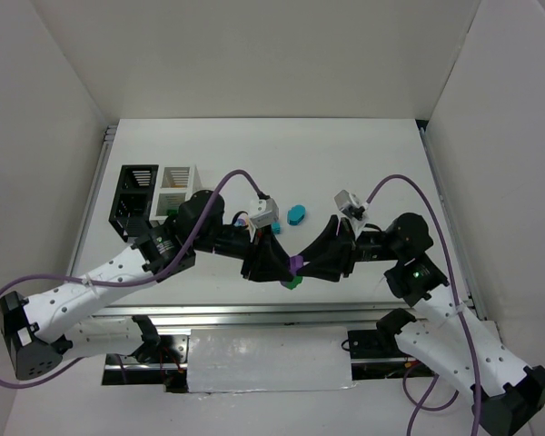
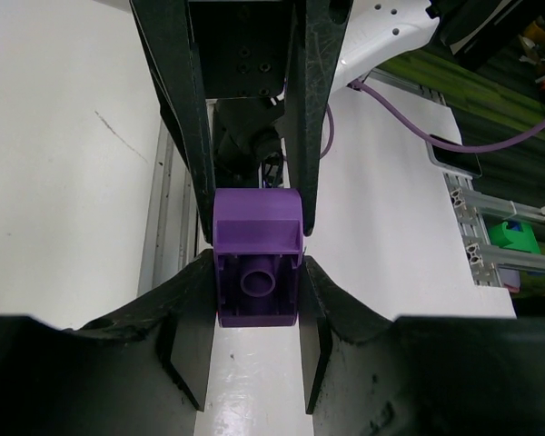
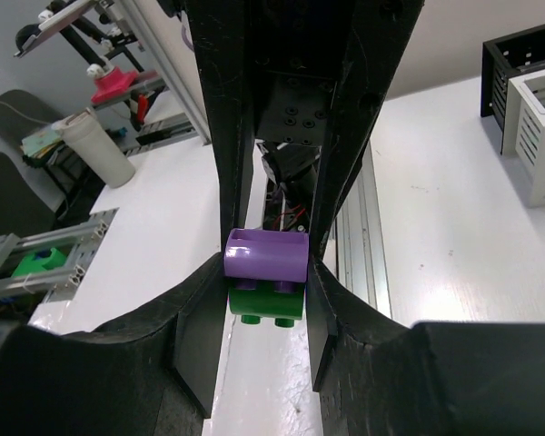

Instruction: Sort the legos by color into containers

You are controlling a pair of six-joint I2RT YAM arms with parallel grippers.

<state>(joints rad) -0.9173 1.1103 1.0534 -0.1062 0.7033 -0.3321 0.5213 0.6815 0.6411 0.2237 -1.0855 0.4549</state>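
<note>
White surface (image 1: 381,173); black container (image 1: 134,195) and white container (image 1: 178,188) stand touching side by side at its far left. My left jaws and right jaws meet tip to tip at the near middle, both narrowed onto one purple brick (image 2: 256,272), with a green brick (image 3: 268,304) joined beneath it. A teal brick (image 1: 296,214) lies apart, farther back.

A robot lab: white panels (image 1: 254,54) are boxing in the table (image 1: 254,154), aluminium rails (image 3: 163,82) are running along the table's near edge.

Left claw (image 1: 287,270) and right claw (image 1: 305,268) meet tip to tip, both closed on the purple brick (image 2: 256,272).
</note>
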